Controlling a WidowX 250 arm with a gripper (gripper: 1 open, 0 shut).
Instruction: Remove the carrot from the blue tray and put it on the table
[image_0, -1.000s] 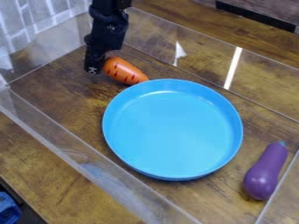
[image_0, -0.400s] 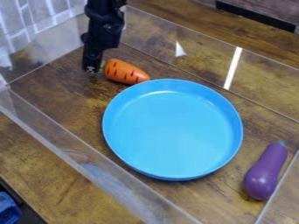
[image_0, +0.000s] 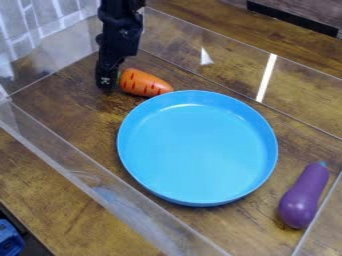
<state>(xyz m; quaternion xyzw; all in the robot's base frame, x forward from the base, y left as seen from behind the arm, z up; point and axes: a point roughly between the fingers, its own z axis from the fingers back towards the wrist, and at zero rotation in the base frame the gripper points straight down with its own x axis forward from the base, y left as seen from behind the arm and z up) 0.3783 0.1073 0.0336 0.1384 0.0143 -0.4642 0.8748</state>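
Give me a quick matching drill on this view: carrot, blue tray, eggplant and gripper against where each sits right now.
1 small orange striped toy carrot
2 large round blue plastic tray
3 purple toy eggplant
4 black gripper

A centre of the table, holding nothing
B lower right corner
C on the wood, upper left of the tray
D at the carrot's leafy end

Pairs: 1-C, 2-A, 3-B, 4-D

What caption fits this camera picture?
Carrot lies on the table beside the empty blue tray, gripper open next to it.
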